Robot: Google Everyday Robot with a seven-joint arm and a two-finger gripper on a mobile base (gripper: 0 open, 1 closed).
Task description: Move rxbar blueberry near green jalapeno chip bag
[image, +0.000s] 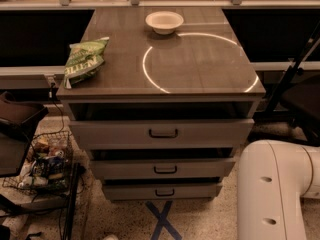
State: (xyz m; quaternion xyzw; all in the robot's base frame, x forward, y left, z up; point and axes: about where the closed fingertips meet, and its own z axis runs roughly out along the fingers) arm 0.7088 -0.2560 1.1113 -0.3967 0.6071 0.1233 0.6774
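The green jalapeno chip bag (pixel 85 60) lies on the left side of the brown cabinet top (pixel 200 69), near its left edge. The rxbar blueberry is not in view. My gripper is partly in view at the top right edge; a white arm segment (pixel 277 191) shows at the bottom right, in front of the cabinet.
A white bowl (pixel 164 21) stands at the back middle of the top. A bright ring of light (pixel 200 61) lies on the right half. Below are three stepped-out drawers; the top drawer (pixel 162 132) has a dark handle. A wire basket (pixel 45 164) of items sits on the floor at left.
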